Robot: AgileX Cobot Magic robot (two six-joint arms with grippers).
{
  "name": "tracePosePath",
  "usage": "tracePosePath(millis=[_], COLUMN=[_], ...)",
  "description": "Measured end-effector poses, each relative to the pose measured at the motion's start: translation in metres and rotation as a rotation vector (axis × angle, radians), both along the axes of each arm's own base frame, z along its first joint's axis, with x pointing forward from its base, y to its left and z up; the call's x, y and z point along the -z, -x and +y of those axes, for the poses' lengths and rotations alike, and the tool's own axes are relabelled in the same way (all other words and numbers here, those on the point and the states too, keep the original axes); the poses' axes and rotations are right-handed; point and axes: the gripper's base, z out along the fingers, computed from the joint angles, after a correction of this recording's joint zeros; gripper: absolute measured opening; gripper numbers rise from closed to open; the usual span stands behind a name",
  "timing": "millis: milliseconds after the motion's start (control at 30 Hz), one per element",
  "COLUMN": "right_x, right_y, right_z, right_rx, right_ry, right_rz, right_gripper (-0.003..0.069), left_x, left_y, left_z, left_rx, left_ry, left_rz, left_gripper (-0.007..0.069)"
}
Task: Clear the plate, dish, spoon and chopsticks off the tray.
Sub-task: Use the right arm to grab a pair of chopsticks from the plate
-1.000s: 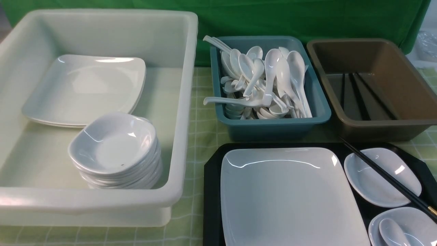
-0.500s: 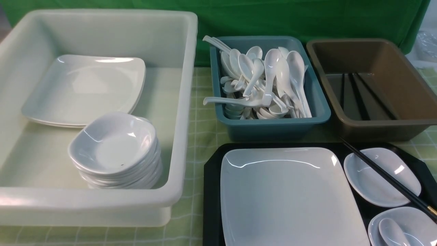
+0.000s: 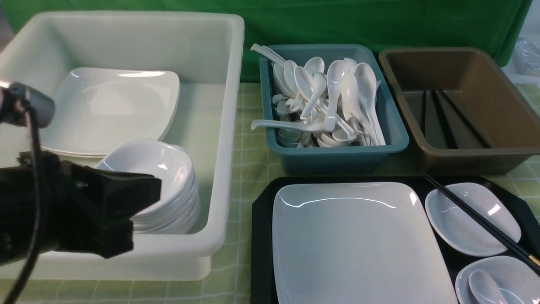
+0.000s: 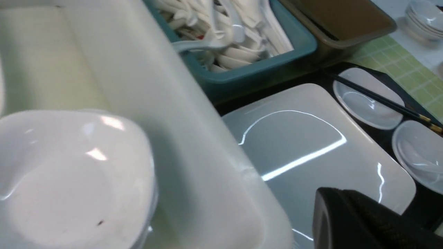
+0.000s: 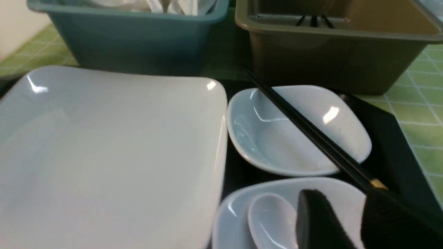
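Observation:
The white square plate [image 3: 354, 240] lies on the left part of the black tray [image 3: 261, 219]. Two small white dishes sit to its right: the far dish [image 3: 451, 223] has the black chopsticks [image 3: 476, 215] lying across it, and the near dish [image 3: 510, 270] holds the spoon [image 3: 485, 287]. My left gripper [image 3: 145, 213] is raised in front of the white tub, left of the tray, with its fingers together and empty. My right gripper [image 5: 335, 207] hovers open and empty over the near dish, beside the spoon [image 5: 270, 218] and the gold-banded end of the chopsticks [image 5: 311, 138]. It is out of the front view.
A large white tub [image 3: 228, 126] at the left holds square plates [image 3: 105, 109] and a stack of small dishes [image 3: 143, 169]. A teal bin [image 3: 333, 158] full of white spoons and a brown bin [image 3: 464, 162] with chopsticks stand behind the tray.
My left arm has come into the front view from the left and now stands in front of the white tub. Nothing on the tray has moved.

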Motion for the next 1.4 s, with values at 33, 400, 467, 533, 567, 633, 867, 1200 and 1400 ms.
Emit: tracePosePath(millis=[33, 400, 467, 533, 567, 633, 867, 1200, 1400], right_x=[-0.004, -0.04, -0.058, -0.084, -0.098, -0.108, -0.096, -0.042, -0.014], right_y=[-0.001, -0.005, -0.009, -0.024, -0.038, -0.061, -0.16, -0.25, -0.265], right_z=[0.001, 0.001, 0.007, 0.015, 0.019, 0.023, 0.026, 0.015, 0.004], right_rx=[0.029, 0.071, -0.001, -0.1, -0.15, -0.211, -0.284, -0.264, -0.244], right_ry=[-0.164, -0.489, -0.383, -0.227, -0.131, 0.007, 0.308, 0.428, 0.414], right_rz=[-0.017, -0.082, 0.013, 0.151, 0.235, 0.386, 0.802, 1.034, 1.107], right_gripper=[0.0238, 0.0174, 0.0158, 0.0153, 0.0153, 0.0153, 0.0189, 0.0477, 0.0485], left_x=[0.0, -0.003, -0.003, -0.003, -0.003, -0.003, -0.008, -0.024, -0.025], left_y=[-0.001, 0.007, 0.007, 0.007, 0.007, 0.007, 0.021, 0.055, 0.057], left_z=[-0.004, -0.02, -0.02, -0.02, -0.02, -0.02, -0.016, 0.0, 0.001], left_rx=[0.017, 0.121, 0.125, 0.135, 0.142, 0.148, 0.203, 0.249, 0.253], left_ry=[0.003, -0.001, -0.008, -0.022, -0.032, -0.041, -0.062, -0.045, -0.05], left_rz=[-0.007, -0.057, -0.064, -0.077, -0.087, -0.098, -0.132, -0.251, -0.259], left_gripper=[0.001, 0.001, 0.001, 0.001, 0.001, 0.001, 0.001, 0.001, 0.001])
